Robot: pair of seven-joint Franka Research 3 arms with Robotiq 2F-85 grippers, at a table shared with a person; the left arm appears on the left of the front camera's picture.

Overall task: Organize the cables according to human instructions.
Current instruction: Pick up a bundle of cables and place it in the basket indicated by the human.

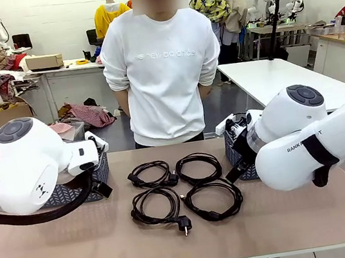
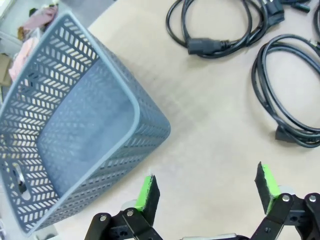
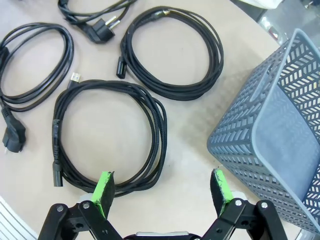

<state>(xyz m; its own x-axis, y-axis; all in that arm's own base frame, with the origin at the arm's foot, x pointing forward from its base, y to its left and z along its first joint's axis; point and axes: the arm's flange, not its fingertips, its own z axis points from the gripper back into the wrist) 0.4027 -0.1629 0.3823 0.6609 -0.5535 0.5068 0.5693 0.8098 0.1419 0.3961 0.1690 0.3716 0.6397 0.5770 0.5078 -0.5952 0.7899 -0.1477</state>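
Hovering: left gripper (image 2: 206, 185) and right gripper (image 3: 161, 182), wide open, empty.
Power cords (image 1: 174, 180): untouched; sorting seemingly unstarted.
Next: person (image 1: 163, 72) cues, then grasp one.

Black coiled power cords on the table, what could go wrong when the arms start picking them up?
The coiled black cord ahead of the right arm's open jaws lies close beside the next black coil, so closing on one may drag its neighbour. No tie shows on the loops; a coil lifted by one strand might unwind and trail its plug, which could catch on the grey perforated plastic basket.
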